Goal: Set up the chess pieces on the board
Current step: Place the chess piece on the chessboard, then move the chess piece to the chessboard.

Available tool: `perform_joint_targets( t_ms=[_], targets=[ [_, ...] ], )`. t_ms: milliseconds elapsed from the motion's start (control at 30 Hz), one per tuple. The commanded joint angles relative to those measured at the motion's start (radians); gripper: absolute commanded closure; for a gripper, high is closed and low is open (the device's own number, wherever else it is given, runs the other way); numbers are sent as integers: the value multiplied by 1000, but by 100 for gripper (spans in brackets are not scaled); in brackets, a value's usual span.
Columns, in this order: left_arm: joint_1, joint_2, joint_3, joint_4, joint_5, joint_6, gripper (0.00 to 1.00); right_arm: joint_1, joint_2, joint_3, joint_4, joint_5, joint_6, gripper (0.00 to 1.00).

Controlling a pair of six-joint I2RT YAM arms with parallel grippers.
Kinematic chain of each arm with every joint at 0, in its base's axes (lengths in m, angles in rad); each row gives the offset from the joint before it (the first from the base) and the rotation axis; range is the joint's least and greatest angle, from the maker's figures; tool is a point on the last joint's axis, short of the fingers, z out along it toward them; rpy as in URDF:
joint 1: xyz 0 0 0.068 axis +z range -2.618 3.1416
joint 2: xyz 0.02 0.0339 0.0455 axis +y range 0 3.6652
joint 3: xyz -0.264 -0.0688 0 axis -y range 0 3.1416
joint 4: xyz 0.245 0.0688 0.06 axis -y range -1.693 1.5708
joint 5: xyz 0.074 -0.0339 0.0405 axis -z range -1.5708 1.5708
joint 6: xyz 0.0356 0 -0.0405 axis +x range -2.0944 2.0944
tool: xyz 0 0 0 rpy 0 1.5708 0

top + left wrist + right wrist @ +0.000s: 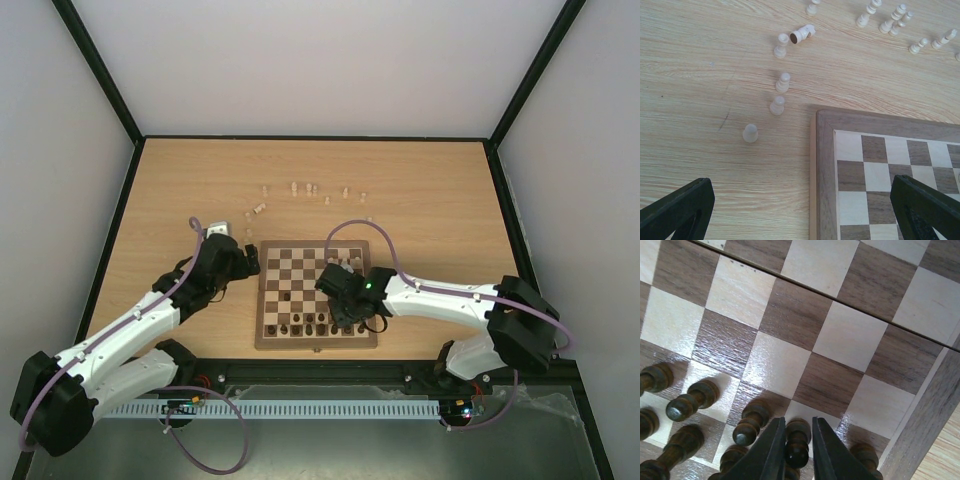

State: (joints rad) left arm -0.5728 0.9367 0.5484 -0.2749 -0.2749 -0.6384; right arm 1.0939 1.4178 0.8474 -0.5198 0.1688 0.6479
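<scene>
The board [262,300] lies between my two arms. Dark chess pieces [310,326] stand along its near rows. My right gripper [338,312] hangs over them. In the right wrist view its fingers straddle a dark pawn [798,435] that stands upright on a cream square, with a thin gap showing on the right side, so the right gripper [798,421] is slightly open. Neighbouring dark pawns [751,420] stand close on the left. My left gripper [800,215] is wide open and empty over the board's far left corner [822,165]. Pale pieces [777,105] stand on the table beyond it.
More pale pieces [310,190] are scattered on the tabletop behind the board, one lying on its side [802,34]. A few pale pieces [350,262] stand at the board's far right edge. Dark rails border the table.
</scene>
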Motion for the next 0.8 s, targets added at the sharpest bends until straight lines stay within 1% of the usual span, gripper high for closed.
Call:
perform_joint_targets(
  t_ms=[0,133,200,533,633,767],
  targets=[
    [5,-9,-9,-1,11,-8,1,8,17,-21,-25,1,16,79],
    [5,-9,-7,-6,16,-8,1,8,20,-7,-33,8,10,71],
    [5,-10,-7,-9,12,-9,1,8,17,9,-43,14,8,65],
    [4,-30,-12,-18,-2,-23,1,8,23,162,-92,40,-10,58],
    [5,-46,-18,-20,-8,-30,0,9,66,221,-75,17,-53,57],
    [4,-86,-27,-28,-17,-44,1,11,162,314,-67,6,-81,57]
  ],
)
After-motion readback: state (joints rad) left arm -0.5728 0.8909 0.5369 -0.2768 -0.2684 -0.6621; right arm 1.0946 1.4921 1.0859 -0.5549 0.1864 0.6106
